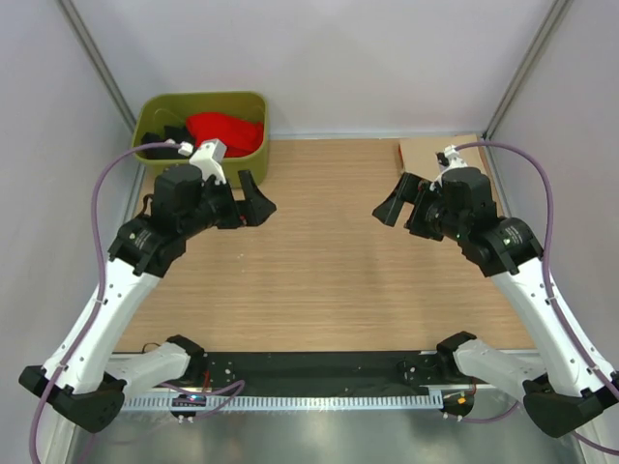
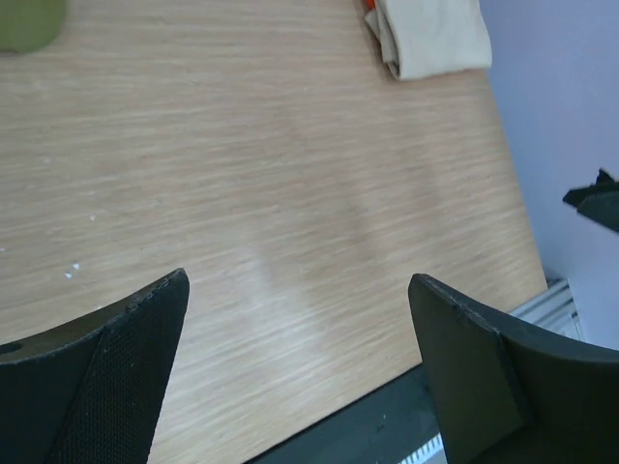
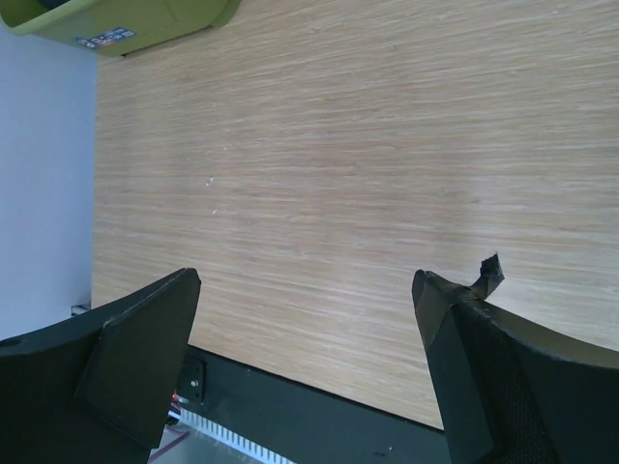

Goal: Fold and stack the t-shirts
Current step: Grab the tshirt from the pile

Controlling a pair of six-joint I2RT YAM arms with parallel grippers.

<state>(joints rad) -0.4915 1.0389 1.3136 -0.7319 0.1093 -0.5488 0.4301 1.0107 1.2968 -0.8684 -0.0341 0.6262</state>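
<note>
Hovering wide open and empty over the surface (image 1: 319,251), the left claw (image 1: 237,207) and right claw (image 1: 406,208) had one beige t-shirt (image 1: 426,152) folded upper right, while the red t-shirt (image 1: 227,130) and black t-shirt (image 1: 160,135) lay unfolded in the tub (image 1: 203,98) upper left.

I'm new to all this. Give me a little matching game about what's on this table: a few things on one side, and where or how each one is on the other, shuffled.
Things:
1. red t-shirt
2. beige t-shirt
3. olive-green tub
4. left gripper

Places or states:
A. at the far right corner of the table
B. at the table's far left corner
C. bundled inside the tub
D. open, holding nothing

Pairs: 1-C, 2-A, 3-B, 4-D.
</note>
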